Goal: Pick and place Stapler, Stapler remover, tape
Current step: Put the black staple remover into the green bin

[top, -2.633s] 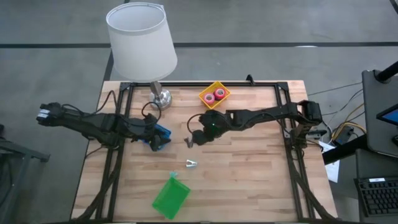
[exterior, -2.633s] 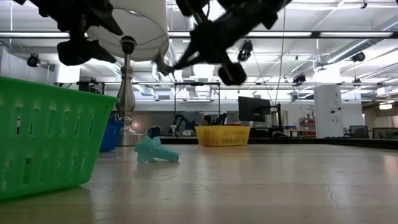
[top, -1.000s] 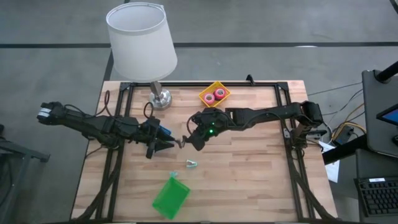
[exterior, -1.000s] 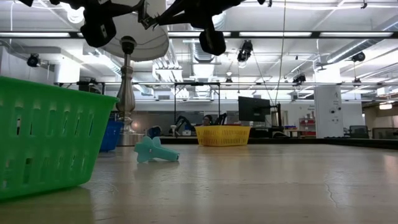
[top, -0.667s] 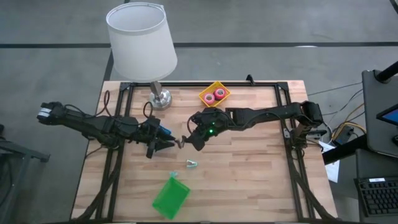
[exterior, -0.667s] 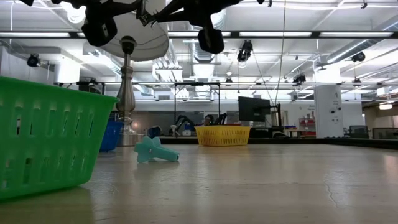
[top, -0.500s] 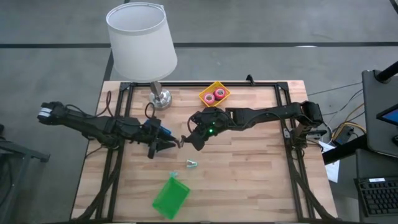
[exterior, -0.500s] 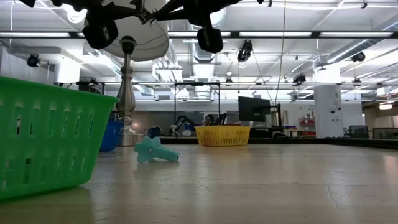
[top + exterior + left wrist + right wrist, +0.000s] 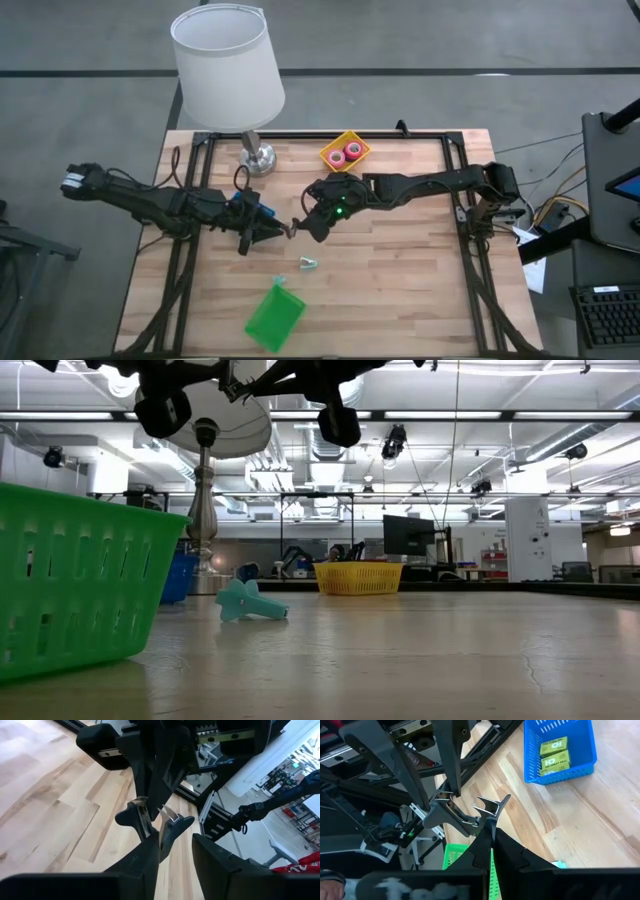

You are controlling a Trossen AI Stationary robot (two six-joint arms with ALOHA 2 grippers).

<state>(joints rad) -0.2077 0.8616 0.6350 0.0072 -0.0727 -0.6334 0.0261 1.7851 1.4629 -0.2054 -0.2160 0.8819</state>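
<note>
Above the middle of the wooden table (image 9: 400, 270), two dark robot arms meet in mid-air over a single small tool. A white-shaded lamp (image 9: 227, 62) stands at the far left corner, and a green basket (image 9: 274, 316) lies at the near edge. The right gripper (image 9: 297, 226), reaching in from the right side, is clamped on a black staple remover (image 9: 465, 816) with silver claws, holding it raised off the wood. The left gripper (image 9: 268, 233) faces it from the left, its fingers (image 9: 150, 855) parted on either side of one wing of the same tool, not visibly pressing on it. A blue bin (image 9: 559, 751) holding lime-green boxes sits below the left arm. A yellow tray (image 9: 344, 152) near the far edge carries two pink tape rolls (image 9: 345, 153) side by side. A small teal staple remover (image 9: 248, 602) rests on the table between the grippers and the green basket. No stapler can be picked out with certainty.
</note>
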